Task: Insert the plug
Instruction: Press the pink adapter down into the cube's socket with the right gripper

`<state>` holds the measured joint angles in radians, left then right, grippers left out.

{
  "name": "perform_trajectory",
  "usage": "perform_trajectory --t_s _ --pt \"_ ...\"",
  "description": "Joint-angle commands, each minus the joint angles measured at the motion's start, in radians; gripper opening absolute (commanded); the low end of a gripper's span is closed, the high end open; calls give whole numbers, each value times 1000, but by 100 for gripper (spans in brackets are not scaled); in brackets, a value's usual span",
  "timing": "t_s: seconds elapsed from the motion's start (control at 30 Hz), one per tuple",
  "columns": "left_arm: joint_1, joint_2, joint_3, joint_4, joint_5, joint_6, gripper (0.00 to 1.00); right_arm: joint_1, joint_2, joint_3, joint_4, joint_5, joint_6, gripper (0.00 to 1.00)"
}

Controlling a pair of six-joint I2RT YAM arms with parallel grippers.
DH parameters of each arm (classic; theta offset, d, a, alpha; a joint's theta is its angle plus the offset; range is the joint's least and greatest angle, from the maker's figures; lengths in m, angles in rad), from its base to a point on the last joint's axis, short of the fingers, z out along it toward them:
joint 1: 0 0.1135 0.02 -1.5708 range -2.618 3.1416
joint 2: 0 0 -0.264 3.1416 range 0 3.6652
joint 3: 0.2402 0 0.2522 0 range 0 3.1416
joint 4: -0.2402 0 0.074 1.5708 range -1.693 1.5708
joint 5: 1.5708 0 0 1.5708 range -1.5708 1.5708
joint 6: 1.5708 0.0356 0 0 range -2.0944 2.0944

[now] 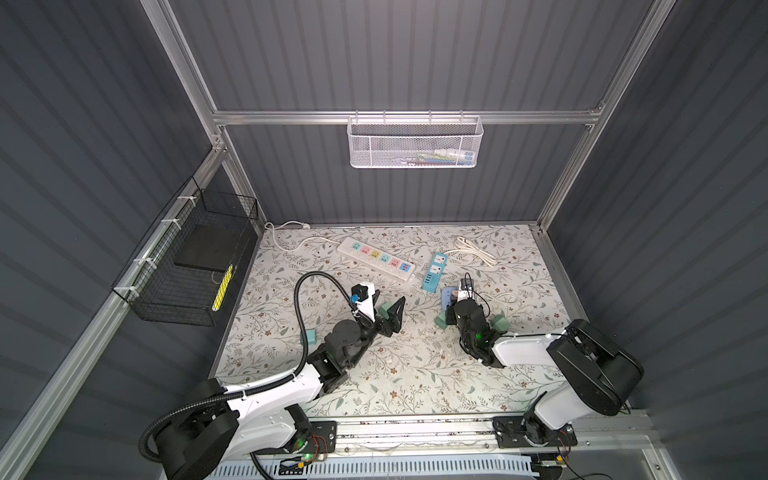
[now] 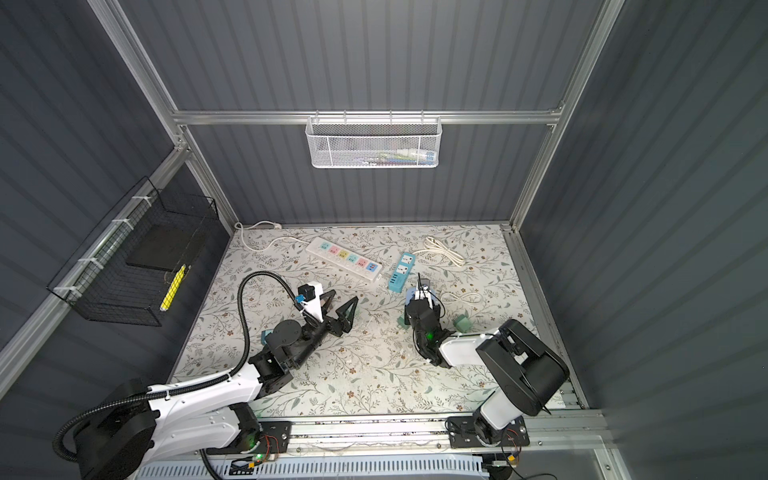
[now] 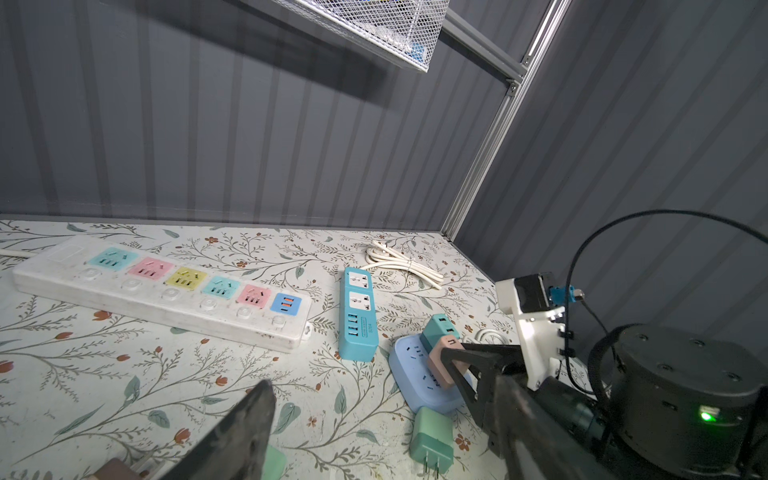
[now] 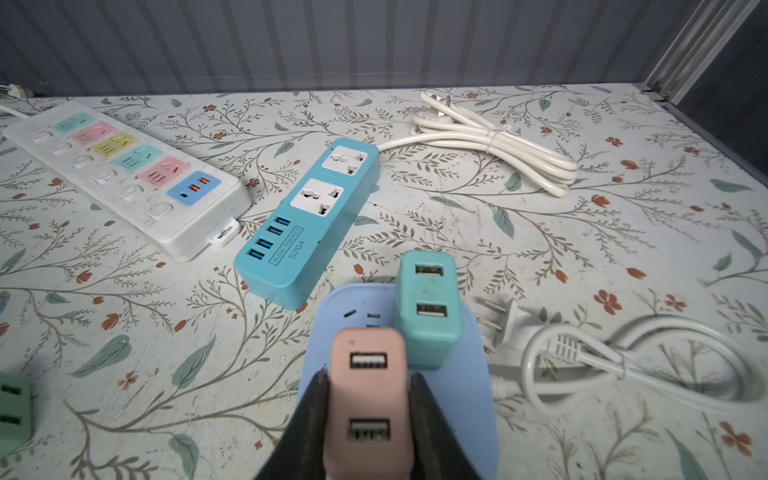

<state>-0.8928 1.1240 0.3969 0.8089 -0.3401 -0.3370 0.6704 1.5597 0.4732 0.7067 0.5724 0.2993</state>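
While my right gripper (image 4: pixel 370 378) is clenched on the pink plug (image 4: pixel 368 407), one finger presses each of its sides, and the plug stands on the pale blue socket pad (image 4: pixel 357 301). Whether its prongs are fully in the pad I cannot tell. A teal plug (image 4: pixel 428 307) also stands on the pad, just beside the pink one and toward the back wall. A blue power strip (image 4: pixel 307 224) lies just behind the pad, and a white power strip (image 4: pixel 124 174) lies further off, behind and to the left of it. A green plug (image 3: pixel 430 444) lies flat just beside the pad's front edge. My left gripper (image 1: pixel 390 296) is well to the left of the pad, its jaws spread and released.
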Motion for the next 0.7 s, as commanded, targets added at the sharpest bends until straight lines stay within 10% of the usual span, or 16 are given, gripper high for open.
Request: perform_trajectory --t_s 0.0,0.67 --pt "7 9 -15 30 2 -3 83 6 28 -8 -47 -10 25 10" --pt "6 -29 -53 54 4 -8 83 48 175 -3 -158 -11 144 8"
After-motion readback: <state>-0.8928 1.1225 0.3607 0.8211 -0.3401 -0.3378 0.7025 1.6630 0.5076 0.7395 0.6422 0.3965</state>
